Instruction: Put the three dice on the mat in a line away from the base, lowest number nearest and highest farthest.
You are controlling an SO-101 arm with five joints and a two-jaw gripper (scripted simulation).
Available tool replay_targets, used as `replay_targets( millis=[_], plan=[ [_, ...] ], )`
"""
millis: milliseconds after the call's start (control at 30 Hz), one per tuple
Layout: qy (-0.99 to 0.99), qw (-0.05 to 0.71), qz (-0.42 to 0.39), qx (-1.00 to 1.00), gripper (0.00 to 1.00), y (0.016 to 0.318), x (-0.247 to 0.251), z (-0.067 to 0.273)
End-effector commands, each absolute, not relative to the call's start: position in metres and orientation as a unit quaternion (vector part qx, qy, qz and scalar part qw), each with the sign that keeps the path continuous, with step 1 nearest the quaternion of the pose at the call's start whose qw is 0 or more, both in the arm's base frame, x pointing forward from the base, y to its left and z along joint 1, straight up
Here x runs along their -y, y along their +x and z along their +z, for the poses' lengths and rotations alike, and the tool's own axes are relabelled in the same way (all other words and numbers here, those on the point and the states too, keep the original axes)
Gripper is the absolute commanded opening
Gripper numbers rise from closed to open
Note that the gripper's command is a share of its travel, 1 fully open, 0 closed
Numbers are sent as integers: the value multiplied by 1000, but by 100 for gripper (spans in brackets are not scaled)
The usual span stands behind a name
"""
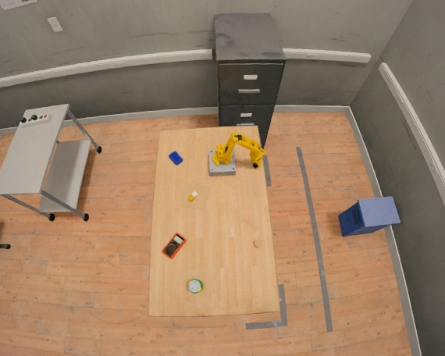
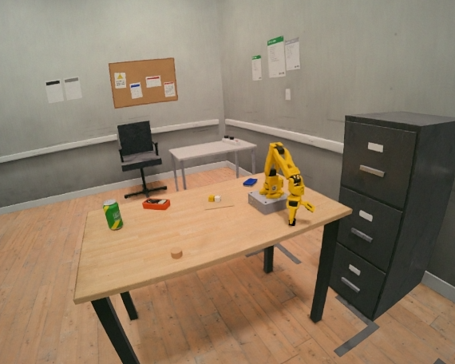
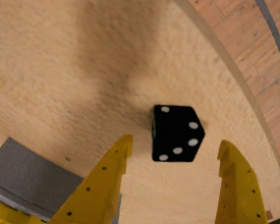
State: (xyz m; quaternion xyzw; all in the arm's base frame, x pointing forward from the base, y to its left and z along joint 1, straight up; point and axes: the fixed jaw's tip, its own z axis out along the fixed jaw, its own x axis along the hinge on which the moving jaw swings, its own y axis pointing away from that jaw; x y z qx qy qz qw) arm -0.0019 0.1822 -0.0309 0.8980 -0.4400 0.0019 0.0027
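A black die (image 1: 255, 165) (image 2: 293, 224) (image 3: 174, 130) stands on the table right of the robot's base, off the mat. In the wrist view one face shows three pips and another two; which is on top is hard to tell. My gripper (image 1: 259, 159) (image 2: 302, 215) (image 3: 176, 140) is open just above it, the die showing between the two jaws with gaps on both sides. A yellow die (image 1: 190, 198) (image 2: 211, 198) and a white die (image 1: 194, 194) (image 2: 218, 199) sit close together on the thin tan mat (image 1: 202, 201) (image 2: 226, 205), white nearer the base. Their numbers are too small to read.
The grey robot base (image 1: 222, 169) (image 2: 269, 204) (image 3: 34, 177) is beside the gripper, and the table edge is close on its other side. A blue object (image 1: 176, 158), a red multimeter (image 1: 174, 246), a green can (image 1: 195, 286) and a wooden disc (image 1: 257, 243) stand farther off.
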Motion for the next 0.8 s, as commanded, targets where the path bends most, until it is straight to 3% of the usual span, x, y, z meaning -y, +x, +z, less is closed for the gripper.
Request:
replay_targets(
  millis=[0, 767],
  plan=[
    [902, 11, 5, 433, 31, -4, -178, -38],
    [902, 11, 5, 433, 30, -3, -177, -44]
  ],
)
